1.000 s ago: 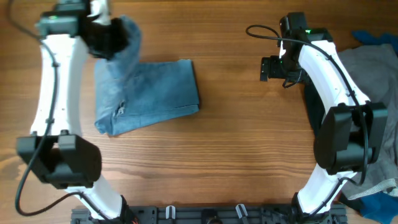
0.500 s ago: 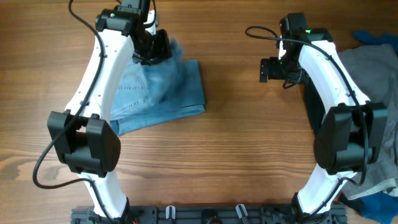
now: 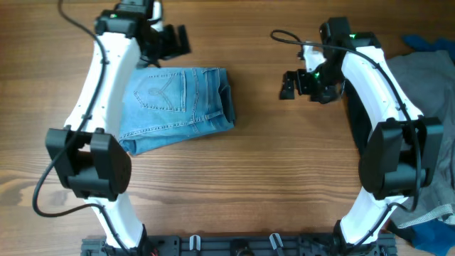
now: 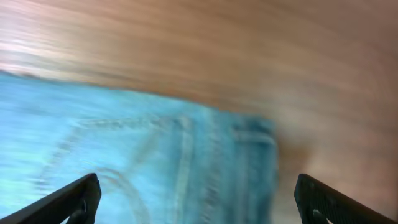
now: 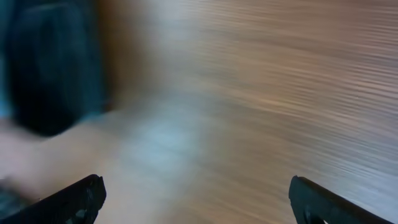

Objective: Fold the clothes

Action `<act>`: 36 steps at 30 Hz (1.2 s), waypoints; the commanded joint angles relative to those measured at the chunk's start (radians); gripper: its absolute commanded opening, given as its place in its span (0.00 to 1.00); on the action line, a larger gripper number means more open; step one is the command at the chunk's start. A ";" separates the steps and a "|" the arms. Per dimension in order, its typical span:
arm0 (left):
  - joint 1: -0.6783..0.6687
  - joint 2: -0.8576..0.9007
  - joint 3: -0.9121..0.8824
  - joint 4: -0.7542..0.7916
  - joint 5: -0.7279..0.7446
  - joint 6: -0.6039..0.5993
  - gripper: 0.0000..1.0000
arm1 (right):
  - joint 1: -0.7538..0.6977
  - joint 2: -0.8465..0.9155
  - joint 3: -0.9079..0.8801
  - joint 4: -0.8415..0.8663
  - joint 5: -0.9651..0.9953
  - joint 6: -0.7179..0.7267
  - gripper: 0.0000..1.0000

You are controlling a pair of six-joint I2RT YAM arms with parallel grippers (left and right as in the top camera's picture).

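Left claw [image 3: 168, 41] hangs with its jaws spread wide and nothing between them. Its wrist view shows the fingers [image 4: 74, 199] out at the lower corners, with only blurred denim and wood in the gap. It sits just past the far edge of the jeans [image 3: 178, 107], and as far as the overhead view can tell it is clear of the cloth. An empty, spread claw at that edge suggests to me that this fold needs no more holding.

The jeans lie on the left half of the table [image 3: 284, 178] as a compact flat bundle. A stitched back pocket [image 3: 162, 89] faces up and the thick seam runs down the right side. The layers sit on one another under their own weight, which is why nothing has to pin them. At the near left corner a lower layer pokes out a little (denim this stiff seldom stacks squarely), so I would call the fold nearly done, or done and slightly untidy.

Further out, the right claw [image 3: 290, 84] is also parted and empty, and its wrist view shows blurred bare wood and the edge of the jeans at upper left. It is well apart from the jeans, a sensible place for it, since the bundle is small and one arm can manage it.

At the right edge of the table are a grey garment [image 3: 426, 78] and some blue fabric [image 3: 430, 43], neither part of this job.
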 commanded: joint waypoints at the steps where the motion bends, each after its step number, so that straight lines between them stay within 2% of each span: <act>1: 0.057 0.032 0.017 0.011 -0.080 0.047 1.00 | 0.047 -0.011 0.013 0.001 -0.397 -0.154 0.96; 3: 0.076 0.062 0.017 0.005 -0.080 0.061 1.00 | 0.088 -0.011 0.013 0.021 -0.432 -0.153 0.89; 4: 0.084 0.079 0.017 0.000 -0.080 0.063 1.00 | 0.112 -0.011 0.013 0.034 -0.438 -0.151 0.81; 6: 0.097 0.119 0.016 -0.009 -0.080 0.067 1.00 | 0.165 -0.011 0.013 0.069 -0.440 -0.138 0.53; 8: 0.107 0.162 0.016 -0.019 -0.079 0.066 1.00 | 0.221 -0.010 0.013 0.121 -0.436 -0.094 0.35; 9: 0.109 0.177 0.016 -0.024 -0.076 0.067 1.00 | 0.240 -0.010 0.013 0.142 -0.425 -0.068 0.32; 13: 0.112 0.253 0.016 -0.068 -0.076 0.067 1.00 | 0.346 -0.006 0.013 0.249 -0.315 0.049 0.31; 17: 0.112 0.303 0.016 -0.103 -0.076 0.067 1.00 | 0.414 0.026 0.013 0.286 -0.301 0.058 0.31; 22: 0.112 0.344 0.016 -0.180 -0.076 0.067 1.00 | 0.465 0.121 0.013 0.280 -0.153 0.094 0.27; 24: 0.112 0.355 0.015 -0.225 -0.076 0.067 1.00 | 0.466 0.161 0.013 0.254 -0.071 0.122 0.23; 28: 0.112 0.358 -0.005 -0.322 -0.076 0.074 1.00 | 0.449 0.214 0.013 0.186 0.138 0.169 0.24; 32: 0.112 0.358 -0.031 -0.449 -0.073 0.074 1.00 | 0.414 0.222 0.012 0.190 0.331 0.197 0.25; 35: 0.112 0.349 -0.031 -0.557 -0.060 0.082 1.00 | 0.353 0.222 0.012 0.274 0.478 0.209 0.34; 36: 0.112 0.343 -0.031 -0.565 -0.049 0.082 1.00 | 0.338 0.222 0.012 0.296 0.507 0.217 0.33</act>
